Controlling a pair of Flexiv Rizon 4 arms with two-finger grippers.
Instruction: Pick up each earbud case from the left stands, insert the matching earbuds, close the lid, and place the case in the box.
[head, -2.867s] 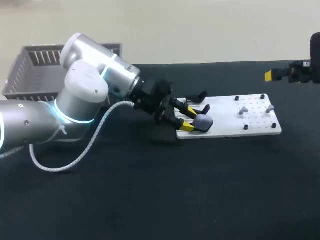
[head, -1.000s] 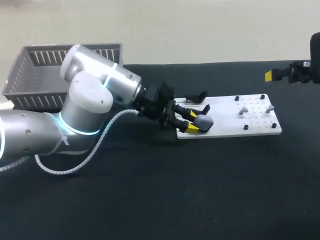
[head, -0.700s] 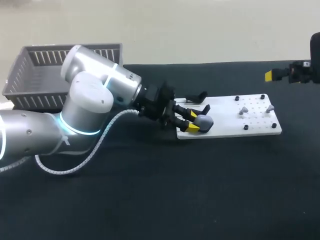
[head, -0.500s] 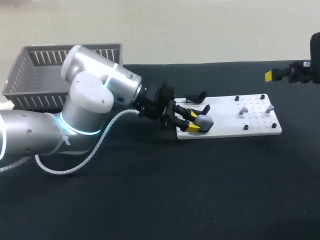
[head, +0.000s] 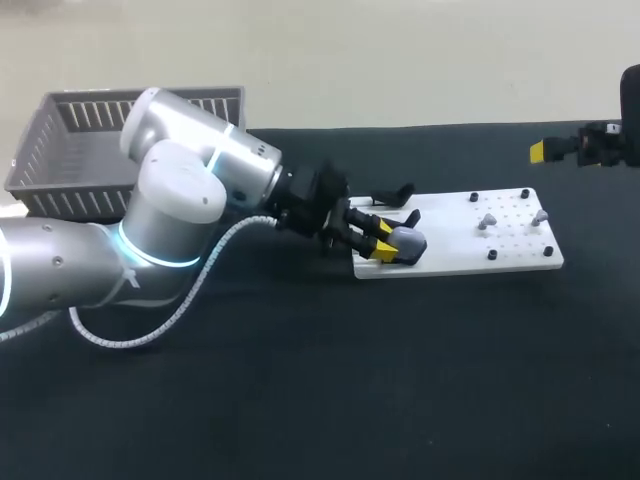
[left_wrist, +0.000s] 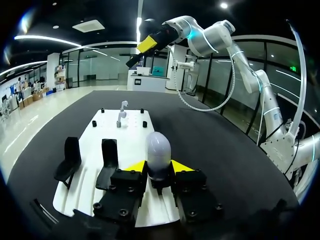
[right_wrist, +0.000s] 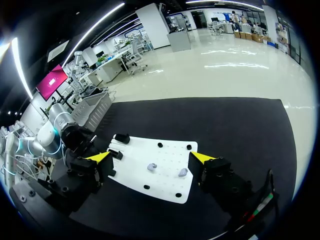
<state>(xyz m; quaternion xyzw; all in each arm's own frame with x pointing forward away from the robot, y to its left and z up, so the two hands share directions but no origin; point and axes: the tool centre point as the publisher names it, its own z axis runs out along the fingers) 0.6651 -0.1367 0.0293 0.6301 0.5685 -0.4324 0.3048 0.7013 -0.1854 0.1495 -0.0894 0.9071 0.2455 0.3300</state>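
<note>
The left tool (left_wrist: 158, 166) pinches the small earbud case (left_wrist: 158, 150) by its two sides at the left end of the white board (left_wrist: 131, 131). The right tool (right_wrist: 151, 157) hangs wide open, well apart. The case looks light, hard and slick-rounded, so a mid-body hold seems safest.

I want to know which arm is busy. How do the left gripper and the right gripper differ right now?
The left gripper is shut on the grey earbud case, while the right gripper is open and empty. The left gripper sits low at one end of the white board; the right gripper is up in the air, away from the board. Both have yellow fingertips.
</note>
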